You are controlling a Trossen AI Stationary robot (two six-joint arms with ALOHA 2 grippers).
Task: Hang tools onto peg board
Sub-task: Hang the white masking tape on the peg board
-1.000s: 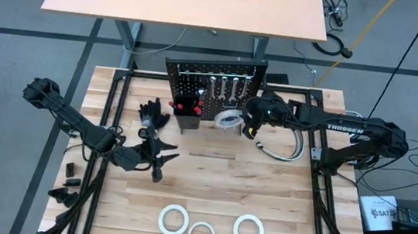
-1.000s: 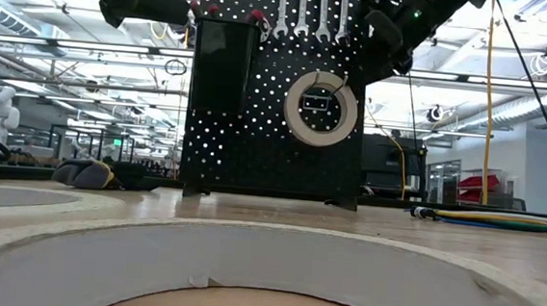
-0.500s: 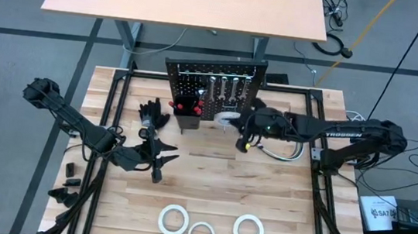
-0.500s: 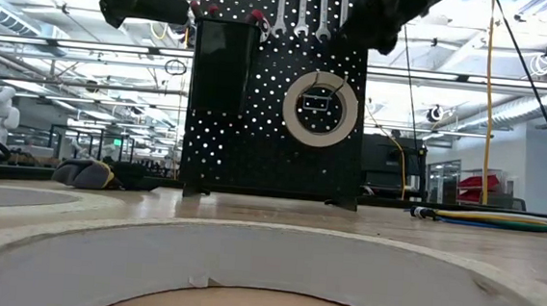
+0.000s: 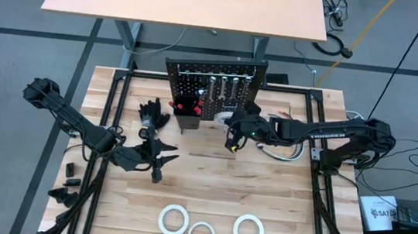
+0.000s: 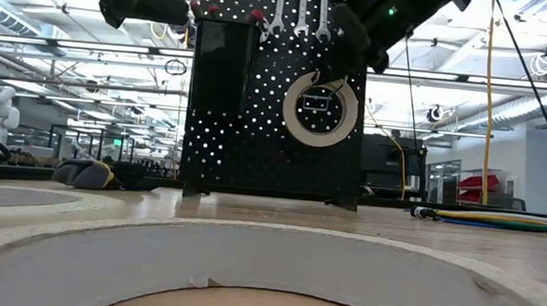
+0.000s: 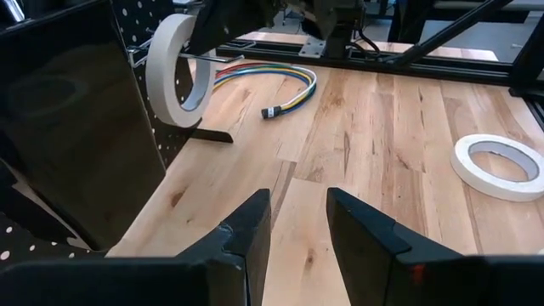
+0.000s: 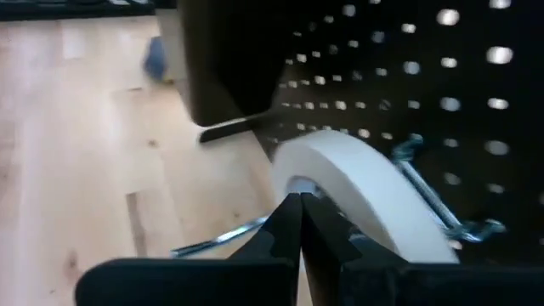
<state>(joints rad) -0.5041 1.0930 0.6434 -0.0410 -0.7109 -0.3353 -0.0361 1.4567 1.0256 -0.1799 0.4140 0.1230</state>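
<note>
Hanging on a hook of the upright peg board [image 6: 278, 86], a white tape roll [image 6: 321, 109] sits below the wrenches [image 6: 301, 8], with three more rolls [image 5: 202, 227] lying flat at the table's near edge. Right gripper [image 5: 230, 141] hovers just in front of the hung roll, fingers pressed together on nothing. Left gripper [image 5: 159, 158] waits well apart over bare boards, fingers apart and empty.

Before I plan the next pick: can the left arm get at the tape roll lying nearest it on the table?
Probably yes. The left gripper hangs open over bare wood, and nothing lies between it and the tape roll lying flat near the table's front edge.
</note>
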